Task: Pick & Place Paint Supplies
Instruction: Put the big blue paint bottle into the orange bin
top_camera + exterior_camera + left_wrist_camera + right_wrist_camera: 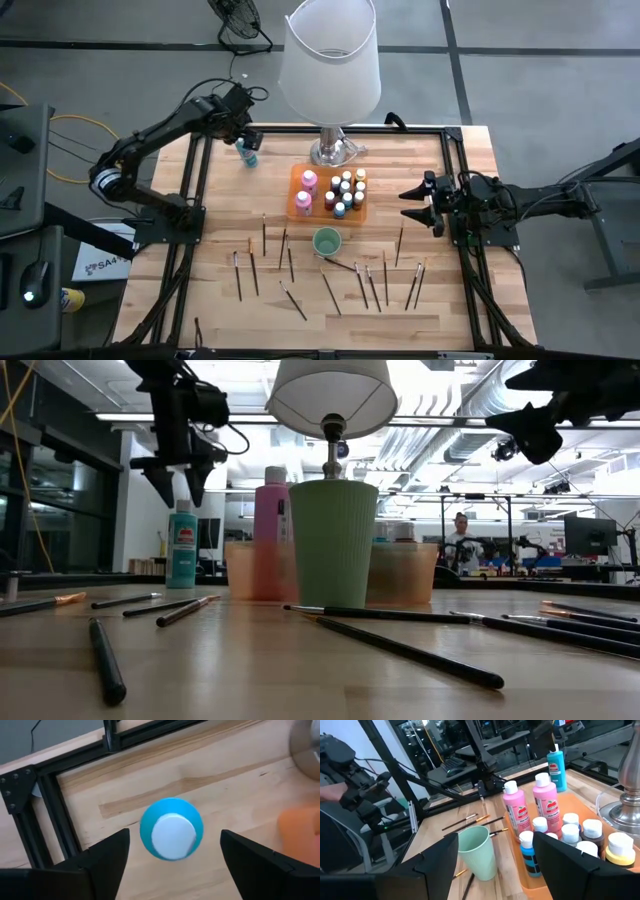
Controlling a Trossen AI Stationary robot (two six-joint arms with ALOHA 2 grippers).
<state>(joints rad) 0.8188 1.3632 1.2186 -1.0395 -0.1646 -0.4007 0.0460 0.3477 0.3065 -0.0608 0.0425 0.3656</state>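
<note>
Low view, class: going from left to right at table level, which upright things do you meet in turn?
Teal bottle → orange tray → pink bottle → green cup, with the tray running on behind the cup.

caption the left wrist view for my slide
Open left gripper poised directly above the upright teal bottle, looking down on its white cap.

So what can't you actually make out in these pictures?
- Small bottles in the orange tray: low view, hidden behind the green cup.
- Teal bottle: left wrist view, label unseen from straight above.
- Brushes: high view, bristles too small.
- Lamp: right wrist view, shade cut off.
</note>
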